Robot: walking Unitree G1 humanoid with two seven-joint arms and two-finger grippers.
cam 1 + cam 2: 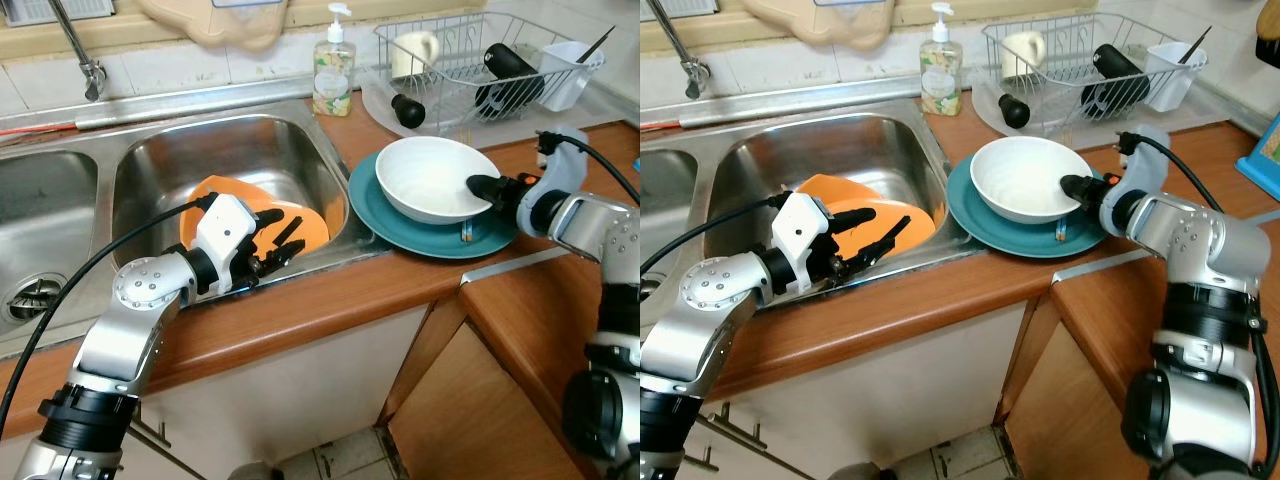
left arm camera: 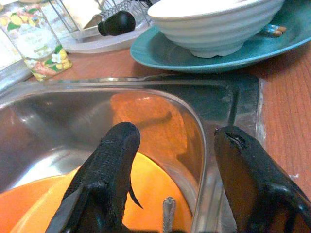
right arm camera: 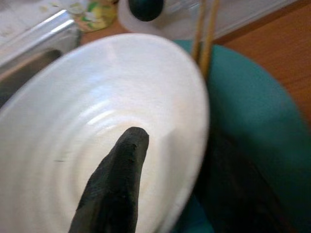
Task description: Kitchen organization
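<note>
An orange plate (image 1: 312, 228) lies in the right basin of the steel sink (image 1: 330, 165). My left gripper (image 1: 292, 236) hovers open just over that plate near the basin's front wall, and a thin metal utensil handle (image 2: 167, 213) lies between its fingers. On the counter, a white bowl (image 1: 430, 175) sits on a teal plate (image 1: 400, 228). My right gripper (image 1: 480, 187) is shut on the bowl's right rim, one finger (image 3: 124, 165) inside the bowl and the other hidden under the rim. Chopsticks (image 3: 204, 34) rest on the teal plate beside the bowl.
A dish rack (image 1: 480, 55) with a cup, a black bottle and a utensil holder stands behind the teal plate. A soap bottle (image 1: 334, 70) stands at the sink's back corner, the faucet (image 1: 80, 50) at far left. The wooden counter (image 1: 540, 300) turns a corner on the right.
</note>
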